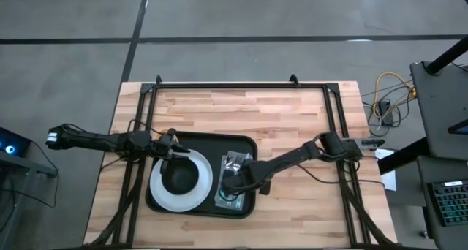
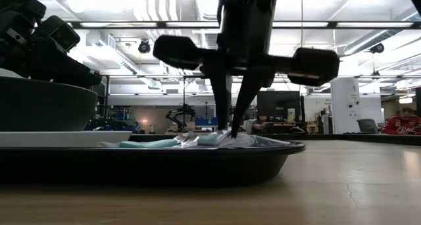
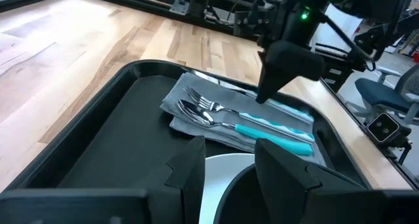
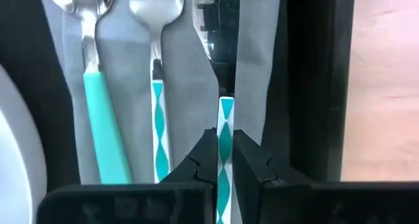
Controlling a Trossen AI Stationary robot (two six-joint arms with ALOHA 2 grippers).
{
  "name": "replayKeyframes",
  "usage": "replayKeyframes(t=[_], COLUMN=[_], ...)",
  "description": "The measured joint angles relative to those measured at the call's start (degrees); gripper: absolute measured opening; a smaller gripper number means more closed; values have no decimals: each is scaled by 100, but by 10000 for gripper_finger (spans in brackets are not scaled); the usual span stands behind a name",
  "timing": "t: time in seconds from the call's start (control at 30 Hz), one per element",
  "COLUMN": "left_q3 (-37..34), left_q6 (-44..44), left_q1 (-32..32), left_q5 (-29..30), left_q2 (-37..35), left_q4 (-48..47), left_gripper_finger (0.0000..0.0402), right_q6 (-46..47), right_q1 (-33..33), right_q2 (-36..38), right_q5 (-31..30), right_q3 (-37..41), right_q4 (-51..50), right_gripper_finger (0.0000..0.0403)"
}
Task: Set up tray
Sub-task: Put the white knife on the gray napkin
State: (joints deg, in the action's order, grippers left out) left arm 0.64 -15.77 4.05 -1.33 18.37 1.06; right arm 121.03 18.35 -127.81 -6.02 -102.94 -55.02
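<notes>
Risk, judged from the present pose: the right gripper [image 4: 224,160] is pinching a thin patterned handle edge-on, so the knife [image 4: 224,129] may be twisting or sticking to a pad on release, ending skewed across the fork [image 4: 154,86]; a lateral pull-out may be dragging the grey napkin [image 4: 183,80] and disturbing the spoon [image 4: 95,86] as well; the left arm is crowding the same tray, so contact between arms looks possible if both are moving.

The tray [image 1: 150,195] is lying on the table [image 1: 292,111] toward 6 o'clock of centre in the high view; the white plate [image 1: 206,178] with a dark bowl [image 1: 179,178] is filling its 9 o'clock half; the napkin and cutlery are occupying the 3 o'clock half.

Right gripper: fingers [image 4: 204,160] nearly together, clamped on the knife handle, tips reaching down to the napkin in the low view.

Left gripper [image 3: 228,160]: fingers parted, hovering at the bowl's 12 o'clock rim; whether it is touching the bowl cannot be told.
</notes>
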Motion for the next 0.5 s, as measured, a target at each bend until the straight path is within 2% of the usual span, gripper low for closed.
replayKeyframes(t=[0.5], left_q3=[0], left_q6=[0], left_q1=[-1], left_q5=[-1], left_q2=[-2], left_q4=[-1], left_gripper_finger=[115], right_q6=[10], right_q1=[-31], right_q2=[-379], right_q5=[149], right_q3=[-1], right_q4=[159], right_gripper_finger=[13])
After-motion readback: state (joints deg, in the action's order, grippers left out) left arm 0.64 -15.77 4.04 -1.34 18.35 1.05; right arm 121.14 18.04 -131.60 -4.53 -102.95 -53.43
